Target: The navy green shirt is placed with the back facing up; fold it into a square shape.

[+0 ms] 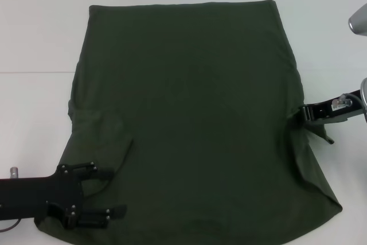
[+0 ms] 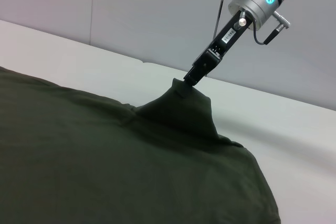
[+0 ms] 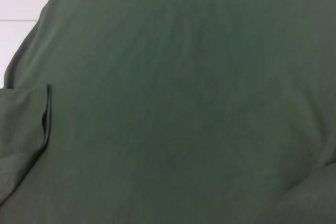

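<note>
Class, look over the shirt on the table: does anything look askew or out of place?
Yes. The right gripper pinches the shirt at its right edge, lifting it into a peak; the rest lies flat.

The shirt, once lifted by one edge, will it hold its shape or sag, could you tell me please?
Probably sag: where the right gripper pinches the shirt, the cloth rises in a soft peak and drapes away. It looks light, as that small pinch lifts it. It would likely bunch rather than slide if pushed. The left gripper rests over its near left corner.

The navy green shirt (image 1: 195,119) is plain dark green. The counter (image 1: 34,27) under it is white. Both grippers are black.
</note>
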Robot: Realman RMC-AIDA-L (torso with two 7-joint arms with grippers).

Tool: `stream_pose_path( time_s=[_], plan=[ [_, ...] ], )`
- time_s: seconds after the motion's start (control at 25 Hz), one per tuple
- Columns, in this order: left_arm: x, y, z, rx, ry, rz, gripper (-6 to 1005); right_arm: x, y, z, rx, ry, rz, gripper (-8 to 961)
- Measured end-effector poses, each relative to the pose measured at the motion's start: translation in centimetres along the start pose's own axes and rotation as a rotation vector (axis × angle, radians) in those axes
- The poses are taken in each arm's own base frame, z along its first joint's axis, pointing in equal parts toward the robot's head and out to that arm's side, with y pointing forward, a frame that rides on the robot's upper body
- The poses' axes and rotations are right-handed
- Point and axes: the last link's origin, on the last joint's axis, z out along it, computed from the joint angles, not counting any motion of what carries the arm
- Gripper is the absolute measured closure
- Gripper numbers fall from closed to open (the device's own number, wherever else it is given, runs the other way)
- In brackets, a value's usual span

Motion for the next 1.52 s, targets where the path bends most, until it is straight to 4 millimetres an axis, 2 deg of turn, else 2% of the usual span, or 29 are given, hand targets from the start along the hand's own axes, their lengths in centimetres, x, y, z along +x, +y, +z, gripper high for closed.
stream_pose_path(
  time_s=[0.56,0.8,1.0,1.2,1.44,1.52],
  plan=[
    [-0.1,0.1,0.1,0.0,0.002,-0.005,124,0.0,0.4,0.7,-0.025,0.026,0.023,918],
    [-0.2,0.2,0.0,0.002,0.002,-0.008,123,-0.2,1.3,0.4,-0.12,-0.01,0.042,706],
    [-0.3,0.2,0.0,0.003,0.004,-0.018,124,0.7,0.2,-0.1,-0.157,-0.041,0.109,458],
    [-0.3,0.2,-0.1,0.007,0.011,-0.024,124,3.5,-2.0,-0.6,-0.252,-0.108,0.257,280],
    [0.0,0.0,-0.5,0.025,0.044,-0.032,123,8.9,-4.1,-1.9,-0.511,-0.322,0.426,48],
    [0.3,0.1,-0.7,0.023,0.064,-0.032,123,10.9,-4.8,-2.1,-0.562,-0.375,0.472,48]
  ],
)
